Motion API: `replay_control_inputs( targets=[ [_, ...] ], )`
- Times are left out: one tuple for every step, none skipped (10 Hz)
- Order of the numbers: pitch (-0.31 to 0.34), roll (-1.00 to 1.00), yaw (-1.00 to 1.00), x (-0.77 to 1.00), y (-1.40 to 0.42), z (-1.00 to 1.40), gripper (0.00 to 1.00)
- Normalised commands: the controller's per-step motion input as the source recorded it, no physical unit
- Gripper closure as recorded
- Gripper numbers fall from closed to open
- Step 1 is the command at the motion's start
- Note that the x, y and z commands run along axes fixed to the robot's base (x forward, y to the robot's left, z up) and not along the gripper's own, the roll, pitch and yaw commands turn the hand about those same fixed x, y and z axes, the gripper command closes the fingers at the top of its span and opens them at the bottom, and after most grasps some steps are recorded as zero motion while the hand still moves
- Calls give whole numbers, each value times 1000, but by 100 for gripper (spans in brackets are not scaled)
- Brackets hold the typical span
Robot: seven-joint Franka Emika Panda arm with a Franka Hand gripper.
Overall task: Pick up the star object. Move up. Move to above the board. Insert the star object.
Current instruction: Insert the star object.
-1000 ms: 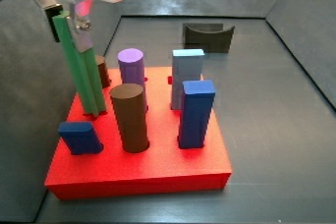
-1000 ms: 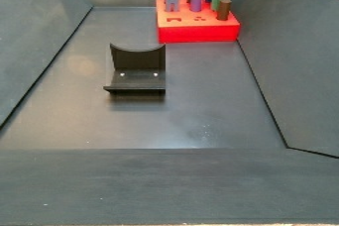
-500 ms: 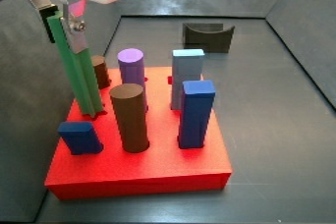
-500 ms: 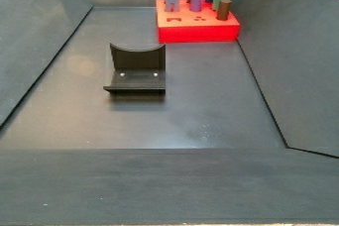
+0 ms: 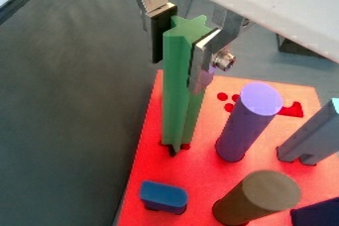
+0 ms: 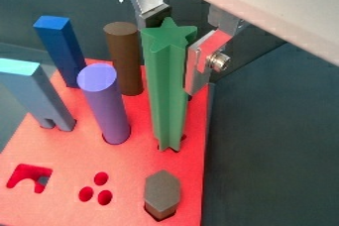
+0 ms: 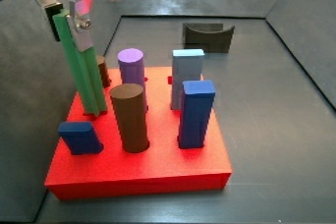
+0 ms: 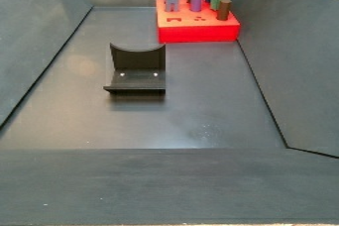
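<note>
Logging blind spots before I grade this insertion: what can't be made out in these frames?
- How deep the star object sits in the board: its foot hides the hole in both wrist views.
- Gripper body: cut off by the frame edge in every close view.
- Board holes: too small in the far side view.
- Fixture: partly cut off in a wrist view.

2 wrist views: close, looking steeply down past gripper point(image 5: 183, 34) point(image 6: 172, 32) at star object point(image 5: 180, 81) point(image 6: 167, 86) and board point(image 5: 212, 175) point(image 6: 66, 151). Side view: near board point(image 7: 138, 164), high, angled down, facing fixture point(image 7: 209, 36) short of far wall. Side view: far off, opposite end, fixture point(image 8: 137, 71) mid-floor, board point(image 8: 199, 27) distant. All 4 share board.
</note>
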Motion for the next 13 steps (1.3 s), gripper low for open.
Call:
replay_control_inputs(
  targets=[
    [0,3,0,-11,-66,0,100],
    [0,0,0,0,-23,0,100],
    [0,0,0,0,-17,0,100],
    [0,29,0,0,-111,0,100],
    [0,16,-26,-20,-91,0,100],
    [0,0,-11,0,-34,0,100],
    [0,0,0,0,3,-23,100],
    [0,0,0,0,0,-17,100],
    [0,0,0,0,0,-34,100],
    [0,0,0,0,0,-63,100],
    [0,0,0,0,0,-43,100],
    [0,1,0,0,-6,-23,100],
    [0,13,0,0,0,-137,100]
  ],
)
